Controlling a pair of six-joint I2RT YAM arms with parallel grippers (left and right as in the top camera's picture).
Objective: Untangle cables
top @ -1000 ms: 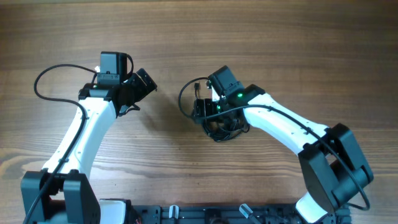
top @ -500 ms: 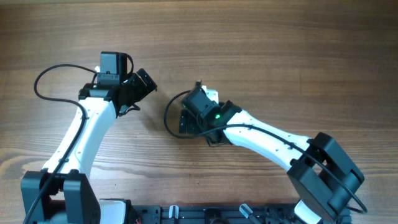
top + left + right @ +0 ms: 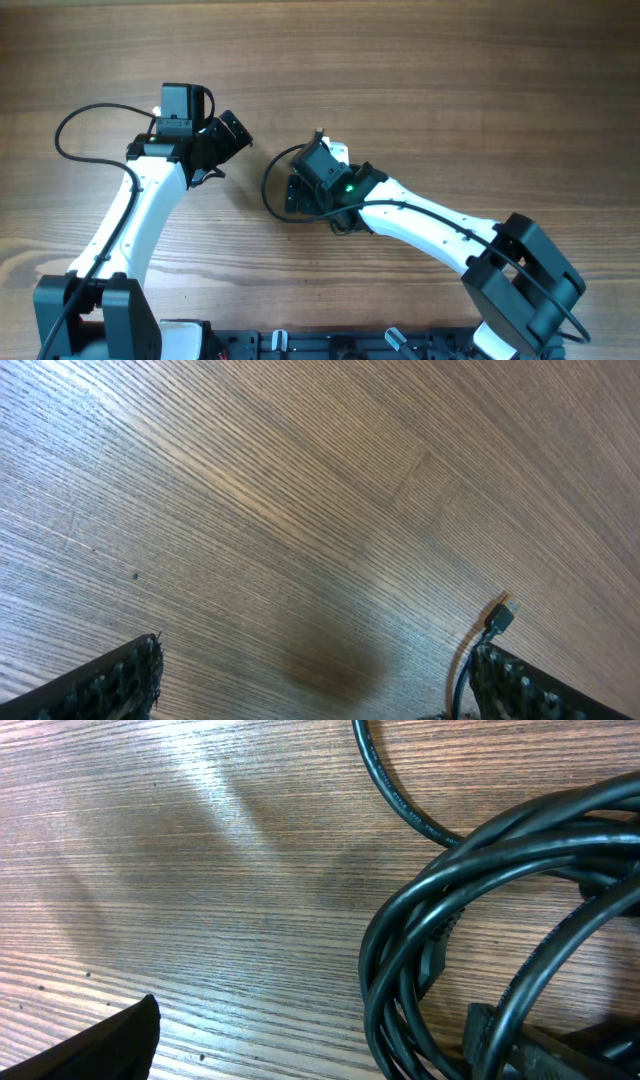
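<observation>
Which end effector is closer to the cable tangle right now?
Right. The right end effector sits open directly over the cable tangle. The left end effector hangs open off to its left, apart from it.

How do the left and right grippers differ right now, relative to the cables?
The left gripper is over bare table, apart from the cables; the right gripper is right above them. Only one plug tip shows beside the left gripper, while loops crowd under the right gripper. Both are open, holding nothing.

Tangled black cables (image 3: 395, 960) on wooden table (image 3: 200, 870), right side
</observation>
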